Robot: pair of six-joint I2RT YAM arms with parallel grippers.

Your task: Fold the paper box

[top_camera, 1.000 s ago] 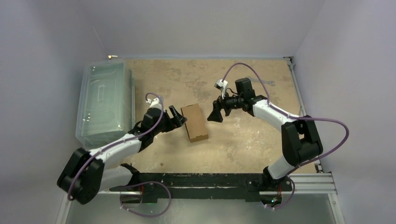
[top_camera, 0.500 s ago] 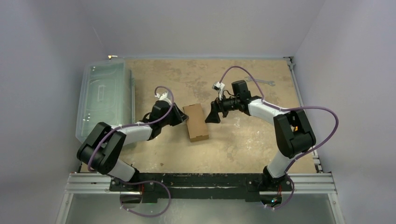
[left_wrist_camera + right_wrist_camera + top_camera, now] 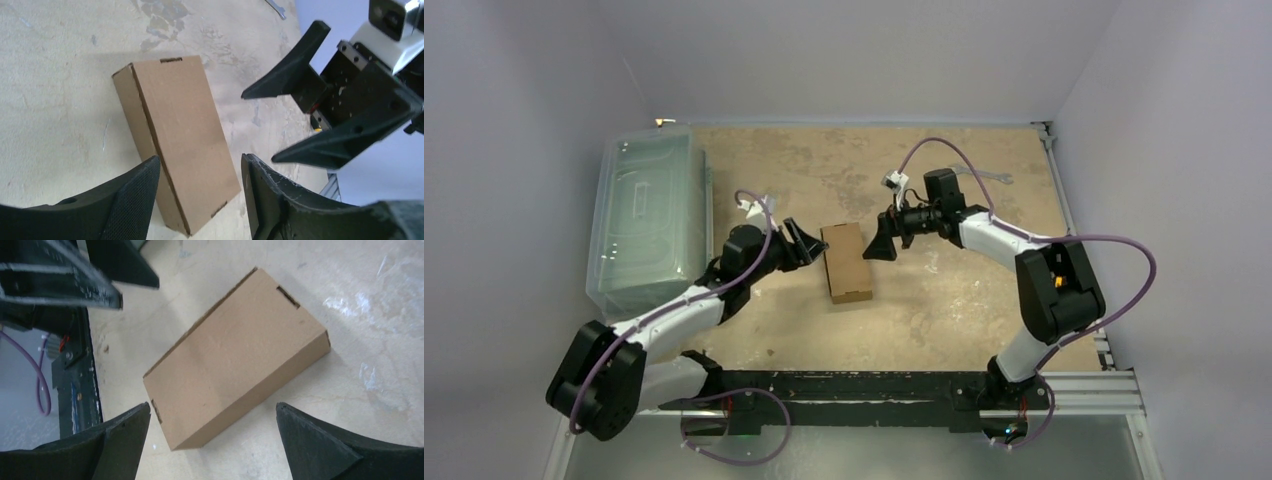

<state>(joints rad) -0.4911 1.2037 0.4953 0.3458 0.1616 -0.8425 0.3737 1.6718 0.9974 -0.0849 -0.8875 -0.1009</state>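
closed paper box (image 3: pixel 847 262), likely light, stiff yet crushable, between left gripper (image 3: pixel 807 243) and right gripper (image 3: pixel 876 241), both spread, empty; pinch its long sides.

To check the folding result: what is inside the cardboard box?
Nothing inside can be seen. The cardboard box lies closed on the table, its lid flat, so its inside is fully covered.

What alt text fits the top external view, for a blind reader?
A closed paper box lies on the table between the left gripper and the right gripper, both open, neither gripping it. A clear plastic bin stands far left.
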